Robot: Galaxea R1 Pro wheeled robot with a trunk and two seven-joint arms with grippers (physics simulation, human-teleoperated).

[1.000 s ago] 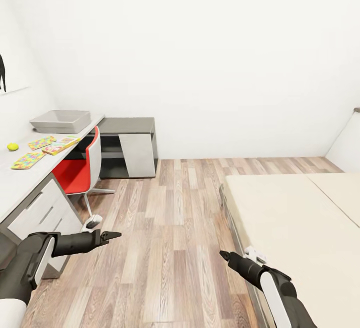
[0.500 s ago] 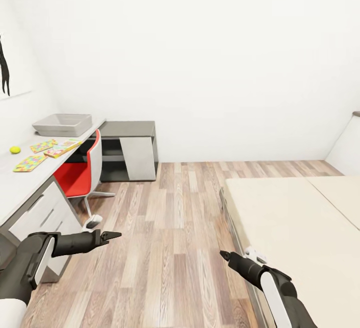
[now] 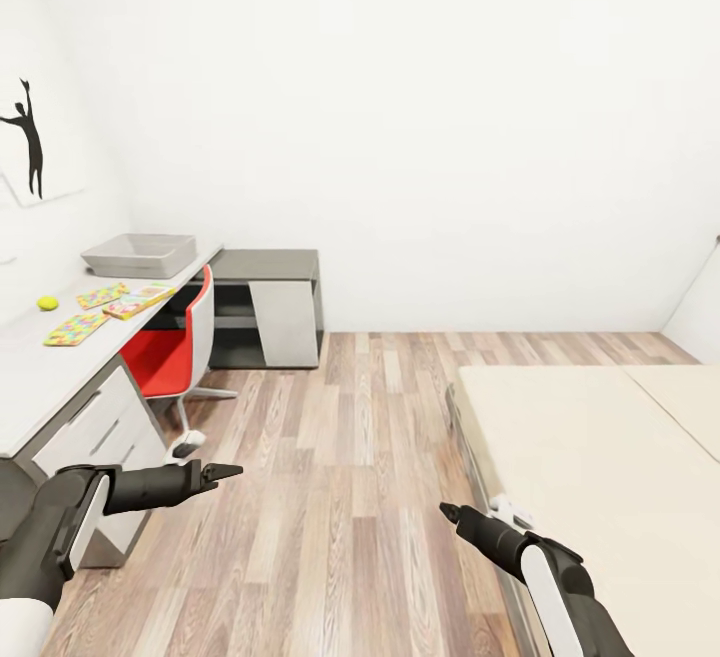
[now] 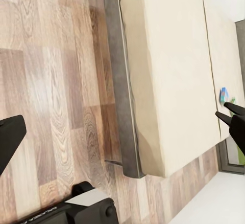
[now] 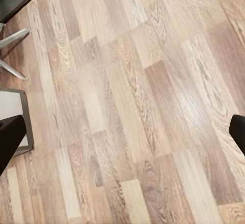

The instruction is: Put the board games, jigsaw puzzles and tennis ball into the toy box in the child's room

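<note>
Head view, near to far: both arms were held low in front of the robot, left gripper (image 3: 222, 472) and right gripper (image 3: 447, 511) hovering over the wood floor (image 3: 340, 497) w/ nothing in either. From this angle each claw read as a narrow dark point, but in the wrist views the fingers sat way out at opposite edges of the pic, so I'd call both spread wide, empty. Left arm pointed across toward the bed side, right arm angled inward and fwd; neither was reaching for anything. The table (image 3: 40, 377) ran along the left wall, long axis heading away from the robot, so the left arm was clearly the nearer one for anything on it. On top, going back: a jigsaw puzzle (image 3: 76, 329), then the tennis ball (image 3: 47, 303) closer to the wall, a second puzzle (image 3: 103, 295) just beside a board game (image 3: 139, 301), and the toy box (image 3: 140, 255) at the far end, apart from them. A red chair (image 3: 172, 345) was tucked at the desk between robot and toys, prob something to steer around. The bed (image 3: 600, 457) lay on the right. Left wrist view caught a small blue corner near the mattress's far edge, maybe a game box, too small to tell. IMO still a drive-up stage.
</note>
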